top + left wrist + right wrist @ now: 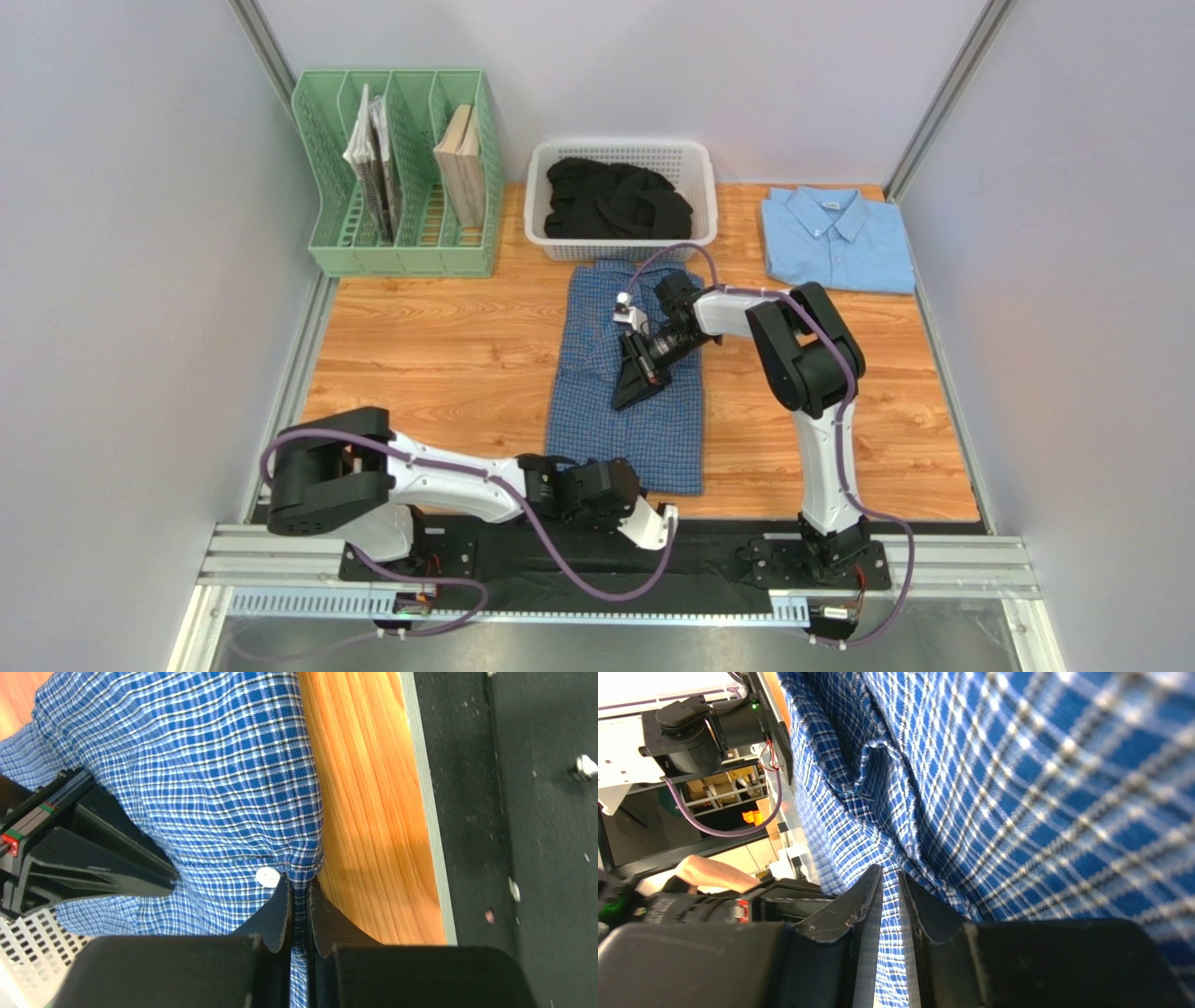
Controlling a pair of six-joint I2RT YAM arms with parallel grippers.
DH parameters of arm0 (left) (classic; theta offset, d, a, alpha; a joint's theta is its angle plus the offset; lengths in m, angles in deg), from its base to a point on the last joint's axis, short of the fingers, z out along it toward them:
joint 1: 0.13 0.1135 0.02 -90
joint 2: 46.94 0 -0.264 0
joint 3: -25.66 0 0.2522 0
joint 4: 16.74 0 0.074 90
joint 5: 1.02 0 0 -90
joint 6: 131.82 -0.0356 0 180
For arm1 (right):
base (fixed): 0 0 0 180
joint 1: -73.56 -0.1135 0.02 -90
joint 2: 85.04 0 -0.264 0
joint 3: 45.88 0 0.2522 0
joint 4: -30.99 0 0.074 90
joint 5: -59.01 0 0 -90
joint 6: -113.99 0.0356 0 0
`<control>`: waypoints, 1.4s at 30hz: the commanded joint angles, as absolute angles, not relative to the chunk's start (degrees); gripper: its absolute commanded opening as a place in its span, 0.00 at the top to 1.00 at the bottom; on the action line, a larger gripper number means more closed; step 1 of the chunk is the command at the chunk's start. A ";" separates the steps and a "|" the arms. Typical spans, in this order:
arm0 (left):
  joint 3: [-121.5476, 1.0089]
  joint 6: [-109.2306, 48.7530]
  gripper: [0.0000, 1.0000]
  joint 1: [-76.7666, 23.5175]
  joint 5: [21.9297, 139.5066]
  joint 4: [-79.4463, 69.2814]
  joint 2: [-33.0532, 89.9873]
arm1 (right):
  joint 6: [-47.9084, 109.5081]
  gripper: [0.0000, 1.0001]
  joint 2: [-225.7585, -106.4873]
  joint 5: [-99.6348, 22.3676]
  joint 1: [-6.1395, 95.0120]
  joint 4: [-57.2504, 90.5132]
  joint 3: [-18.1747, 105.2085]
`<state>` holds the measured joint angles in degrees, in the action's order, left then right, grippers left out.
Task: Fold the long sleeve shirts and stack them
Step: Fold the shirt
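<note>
Your desk was a warm wood-grain board, closed in by plain grey wall panels on the left, back and right. A black mat and metal rails ran along its near edge.

The dark blue checked shirt lay in the middle of the desk, reaching from just in front of the white basket down to the near edge. Your left jaws were clenched on the shirt's near hem, right beside a white button, with bare wood and the black mat just alongside. Your right jaws were slightly open against a raised fold of the checked cloth farther up the shirt, with the right arm bent in over it from the right.

The light blue shirt lay folded, collar showing, in the far right corner, well apart from the checked one. The basket held black clothing. A green file rack with books stood in the far left corner.
</note>
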<state>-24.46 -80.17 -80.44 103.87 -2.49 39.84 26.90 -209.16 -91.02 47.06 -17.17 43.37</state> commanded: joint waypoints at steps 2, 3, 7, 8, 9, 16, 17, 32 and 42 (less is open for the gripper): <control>-31.24 -73.74 1.00 -80.28 96.73 18.84 30.52 | 24.25 0.76 -207.65 -85.49 44.22 -14.77 41.45; -32.82 -72.77 1.00 -80.28 94.63 22.04 29.36 | 24.16 0.75 -207.04 -85.31 43.69 -14.85 40.58; -40.46 -68.20 1.00 -80.28 85.84 34.27 25.14 | 24.16 0.74 -201.87 -86.71 39.74 -15.38 37.94; -41.70 -67.92 1.00 -80.28 85.12 37.59 24.61 | 24.16 0.74 -200.46 -87.67 37.72 -16.08 37.58; -43.02 -67.66 1.00 -80.28 84.07 39.19 24.34 | 24.25 0.73 -199.40 -88.20 36.75 -16.61 37.41; -51.20 -69.41 1.00 -76.52 78.62 46.85 23.28 | 18.81 0.66 -196.57 -91.38 42.69 -28.62 44.95; -51.99 -70.20 1.00 -75.28 77.39 48.16 23.63 | 17.76 0.66 -197.01 -91.03 43.84 -29.87 47.66; -74.66 -95.68 0.99 -49.62 58.48 60.12 49.55 | 19.32 0.66 -212.04 -88.03 52.91 -36.21 67.99; -93.81 -98.97 0.48 -36.97 51.39 59.51 68.11 | 17.93 0.63 -212.31 -82.50 55.72 -37.79 72.56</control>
